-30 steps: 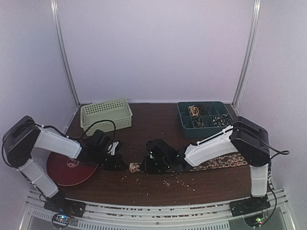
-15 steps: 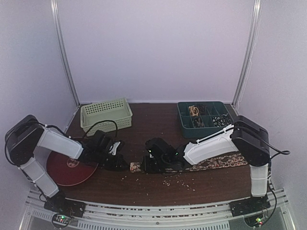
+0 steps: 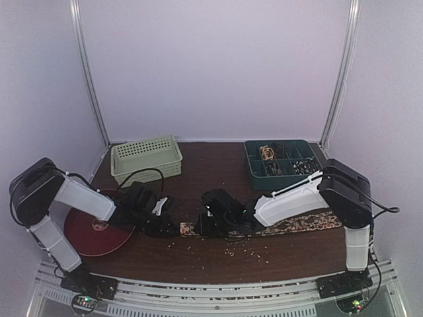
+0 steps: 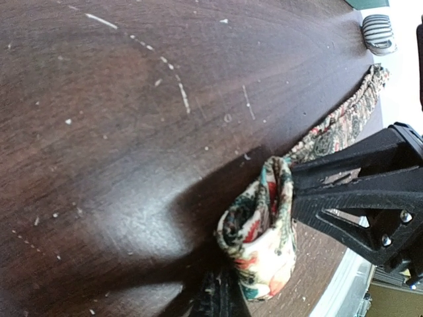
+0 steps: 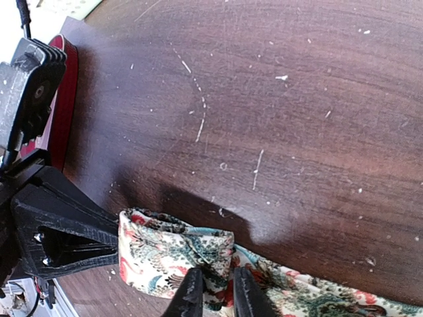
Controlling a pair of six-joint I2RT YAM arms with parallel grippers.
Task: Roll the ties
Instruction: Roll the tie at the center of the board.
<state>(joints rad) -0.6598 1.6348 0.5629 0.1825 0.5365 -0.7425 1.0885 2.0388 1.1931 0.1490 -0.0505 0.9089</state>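
Viewing from above: the tie (image 3: 297, 222) lies flat on the bench (image 3: 218, 172), its long axis running left to right. Its left tip sits between the two arms and the rest stretches rightward under the right arm. The right end effector (image 3: 210, 223) sits on that tip, with the left end effector (image 3: 164, 226) just beside it on the left.

Left wrist: the tip is turned over into a small loop (image 4: 259, 246) (first turn of the roll, I judge). Cannot tell whether the left end effector is spread or pressed together.

Right wrist: the right fingers (image 5: 190, 296) pinch the doubled cloth just behind the loop. The unrolled length lies to the right, so rolling must travel that way.
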